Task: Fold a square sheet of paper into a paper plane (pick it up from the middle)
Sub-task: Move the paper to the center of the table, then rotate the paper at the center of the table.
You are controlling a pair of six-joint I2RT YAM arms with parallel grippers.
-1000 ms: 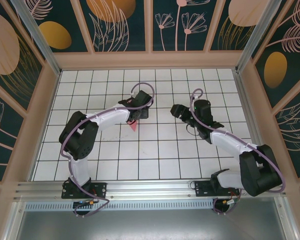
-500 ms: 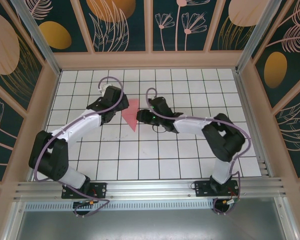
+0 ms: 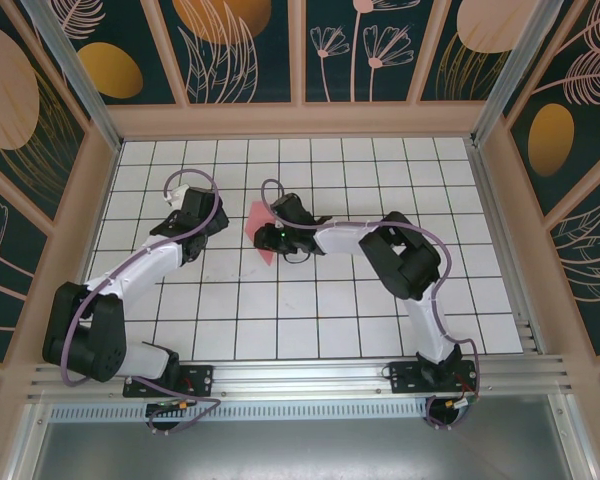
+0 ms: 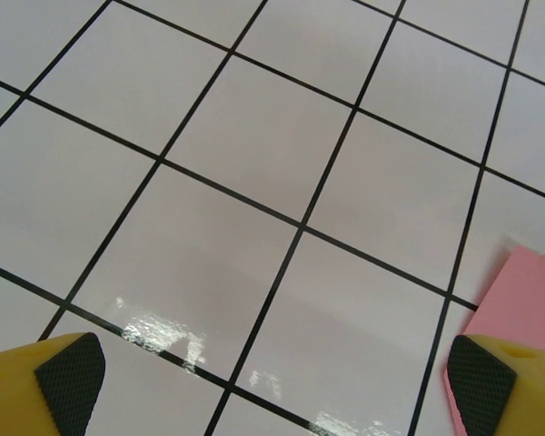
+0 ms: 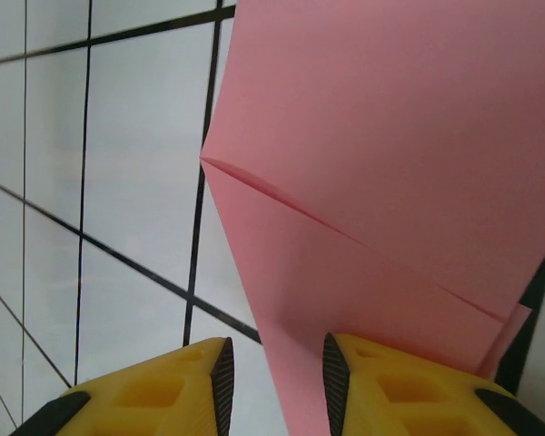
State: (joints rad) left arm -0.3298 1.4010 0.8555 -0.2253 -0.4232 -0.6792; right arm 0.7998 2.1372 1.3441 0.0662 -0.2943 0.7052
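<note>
On the gridded table (image 3: 380,300), our partly folded pink sheet (image 3: 257,214) is lying flat for creasing. Our left gripper (image 4: 272,377) is hanging spread wide beside it, likely giving room; our right gripper (image 5: 277,386) is hovering over its fold, jaws narrowly apart, pinching nothing.

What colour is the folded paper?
The paper is plain pink, no print; the right wrist view shows it best.

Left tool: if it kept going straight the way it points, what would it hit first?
Most likely the bare white gridded table. The left tool points down at it, and the pink paper sits off to one side.
</note>
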